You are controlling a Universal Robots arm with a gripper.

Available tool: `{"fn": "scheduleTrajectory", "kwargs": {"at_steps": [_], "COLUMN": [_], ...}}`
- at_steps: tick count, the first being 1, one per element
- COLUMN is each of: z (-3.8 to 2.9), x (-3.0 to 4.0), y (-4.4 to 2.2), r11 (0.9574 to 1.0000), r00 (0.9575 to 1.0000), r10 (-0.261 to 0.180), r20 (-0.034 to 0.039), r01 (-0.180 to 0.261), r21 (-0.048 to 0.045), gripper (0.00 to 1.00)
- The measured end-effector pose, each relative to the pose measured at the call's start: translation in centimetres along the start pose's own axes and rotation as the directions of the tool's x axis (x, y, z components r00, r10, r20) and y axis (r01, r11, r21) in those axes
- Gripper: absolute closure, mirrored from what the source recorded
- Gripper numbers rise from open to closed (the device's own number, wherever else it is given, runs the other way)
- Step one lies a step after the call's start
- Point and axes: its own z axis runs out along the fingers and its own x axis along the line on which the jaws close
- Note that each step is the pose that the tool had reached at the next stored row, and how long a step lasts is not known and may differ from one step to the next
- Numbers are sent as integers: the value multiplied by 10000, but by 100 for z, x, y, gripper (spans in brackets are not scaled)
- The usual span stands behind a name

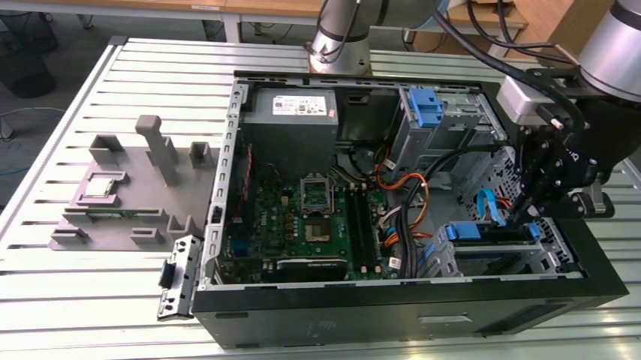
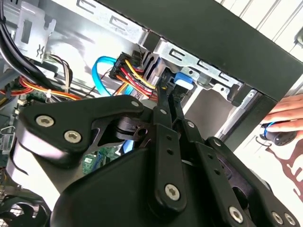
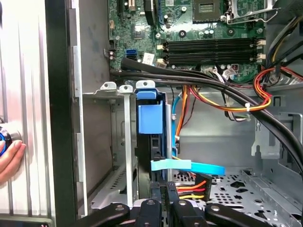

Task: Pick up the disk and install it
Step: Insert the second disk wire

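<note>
Black casing: open computer case (image 1: 401,315) lies on its side on the slatted metal counter (image 1: 60,292); green motherboard (image 1: 300,225) exposed inside.
Arm pose: arm (image 1: 621,45) comes in from the exterior view's right, wrist bent downward; black gripper (image 1: 529,202) lowered into the case's drive cage (image 1: 501,259) near the exterior view's right end.
Gripper: fingers (image 2: 165,118) drawn close together, nearly parallel, in the second wrist view; tips reach the bundle of red, yellow and black wires (image 2: 135,71) and a blue plastic piece (image 2: 182,80) at the cage; whether they actually clamp anything, cannot tell.
Disk: disk (image 3: 150,137) stands on edge inside the metal bay in the first wrist view, blue carrier tab uppermost on its end; gripper (image 3: 165,208) just beside its lower end; in the exterior view the blue rail (image 1: 486,232) sits level in the cage slot.
Cabling: light-blue flat cable (image 3: 187,166) crosses in front of the disk; thick black hose (image 3: 199,80) runs across above the bay.
Bystander: a person's hand (image 2: 286,116) rests on a small dark object on the counter outside the case wall.
Fixture: grey moulded parts holder (image 1: 130,187) on the counter at the exterior view's left, well apart from the gripper.
</note>
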Motion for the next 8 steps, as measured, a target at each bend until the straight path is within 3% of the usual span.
{"fn": "scheduleTrajectory", "kwargs": {"at_steps": [8], "z": [17], "x": [55], "y": [50], "r11": [9998], "r00": [9998], "r10": [-194], "r20": [56], "r01": [194], "r21": [51], "gripper": [84]}}
